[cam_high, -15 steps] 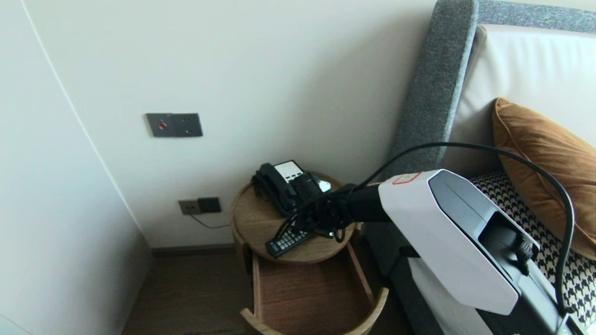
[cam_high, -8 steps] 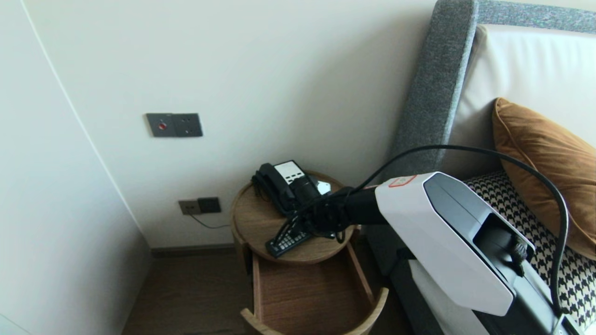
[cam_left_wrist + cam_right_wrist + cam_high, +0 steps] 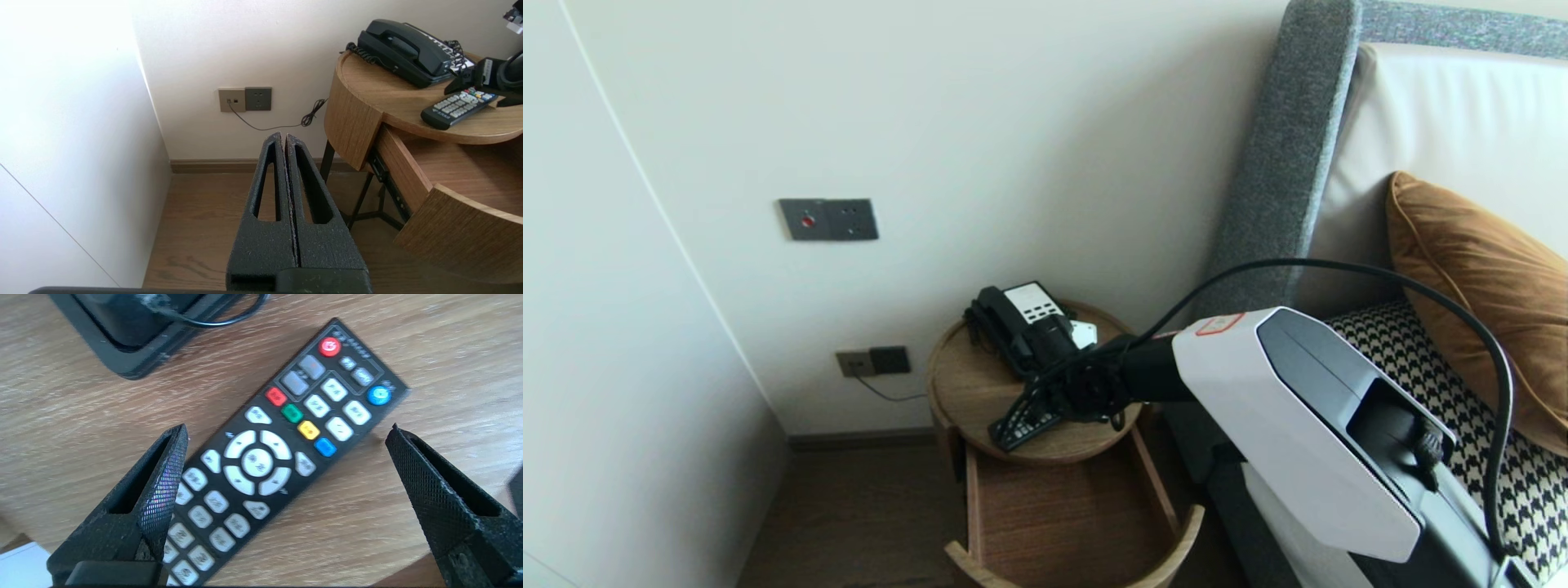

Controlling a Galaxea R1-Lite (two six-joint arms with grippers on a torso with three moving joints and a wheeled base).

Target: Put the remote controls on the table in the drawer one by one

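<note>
A black remote control point(image 3: 1016, 427) point(image 3: 286, 433) with white and coloured buttons lies near the front edge of a round wooden bedside table point(image 3: 964, 392). My right gripper point(image 3: 1045, 402) point(image 3: 289, 430) hovers just over it, open wide, with one fingertip point(image 3: 171, 457) above the remote's edge and the other out past it over bare wood. Nothing is held. Behind the remote sits a black telephone point(image 3: 1013, 322) point(image 3: 400, 45). My left gripper point(image 3: 284, 136) is shut and empty, parked low over the wooden floor to the table's left.
Under the tabletop an empty wooden drawer point(image 3: 1062, 506) point(image 3: 470, 175) stands pulled out. The grey headboard point(image 3: 1274, 180) and brown cushion point(image 3: 1486, 286) of a bed lie to the right. Wall sockets point(image 3: 872, 360) with a thin cable sit to the left of the table.
My right arm has shifted a little to the left and its wrist has turned, so the open gripper now covers more of the remote. The remote and my left arm have stayed put.
</note>
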